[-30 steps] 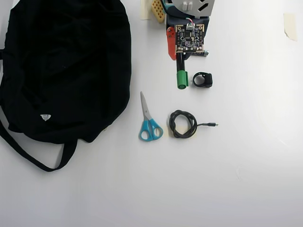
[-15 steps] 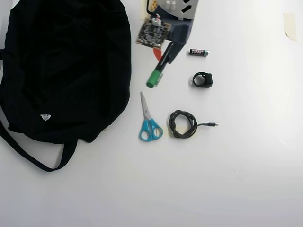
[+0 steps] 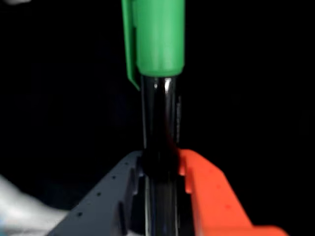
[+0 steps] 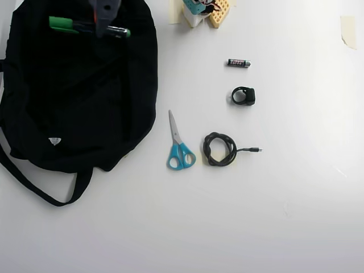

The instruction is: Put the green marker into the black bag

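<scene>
I have the gripper (image 3: 160,169) closed on the green marker (image 3: 156,59), one dark finger and one orange finger (image 3: 211,196) pinching the black barrel. In the wrist view the green cap points to 12 o'clock and nearly everything behind it is black cloth.

Overhead, the marker (image 4: 85,25) lies about level across the upper part of the black bag (image 4: 74,102), cap toward 9 o'clock, small green end toward 3 o'clock. The gripper (image 4: 105,23) crosses it from 12 o'clock, near the top edge of the frame. I cannot tell whether the marker touches the cloth or hangs above it.

Edges: the bag fills the upper left and runs off the left edge. Its right rim curves down near the scissors (image 4: 179,145). A strap (image 4: 40,187) loops out at the bag's 6 o'clock, and a small white tag (image 4: 54,140) shows low on the cloth.

Open room: the lower third and the right third of the white table (image 4: 284,216) are nearly bare.

The clutter sits at 3 o'clock from the bag: a battery (image 4: 239,62), a small black clip-like piece (image 4: 243,95) below it, and a coiled black cable (image 4: 220,149) just right of the scissors. None of them touch. The arm's base (image 4: 205,10) is at 12 o'clock, and a strip of tape (image 4: 348,29) sits near the right edge.
</scene>
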Controlling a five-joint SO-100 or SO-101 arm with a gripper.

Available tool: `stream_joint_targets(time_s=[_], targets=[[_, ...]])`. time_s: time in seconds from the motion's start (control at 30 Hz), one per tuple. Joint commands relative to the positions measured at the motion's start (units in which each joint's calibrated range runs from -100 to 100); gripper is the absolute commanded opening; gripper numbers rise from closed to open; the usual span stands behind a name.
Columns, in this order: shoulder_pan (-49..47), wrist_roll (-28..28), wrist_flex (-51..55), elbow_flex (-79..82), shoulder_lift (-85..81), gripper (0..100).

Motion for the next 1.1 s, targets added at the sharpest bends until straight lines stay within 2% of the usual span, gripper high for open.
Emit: stream_joint_targets(time_s=[0.0, 0.1, 0.27, 0.3, 0.37, 0.5, 0.6, 0.7, 0.73, 0.8, 0.9, 1.07], targets=[[6.38, 1.67, -7.31, -1.42, 9.18, 2], [16.40, 5.55, -9.46, -1.42, 13.33, 2], [17.00, 6.12, -12.05, -1.42, 19.30, 3], [17.00, 6.12, -12.05, -1.42, 19.30, 4], [15.81, 6.18, -11.45, -1.42, 18.55, 15], [12.96, 6.18, -5.16, -4.74, 16.73, 23], [6.01, 5.76, 3.71, -9.14, 1.04, 23], [-11.57, 1.93, 12.24, -6.54, -15.55, 23], [-16.21, 1.04, 12.07, -4.38, -17.13, 21], [-27.20, -1.85, 11.98, -1.24, -17.88, 3], [-39.92, -1.95, 4.32, 6.13, -18.13, 2], [-47.69, -0.48, 3.89, 17.18, -22.61, 2]])
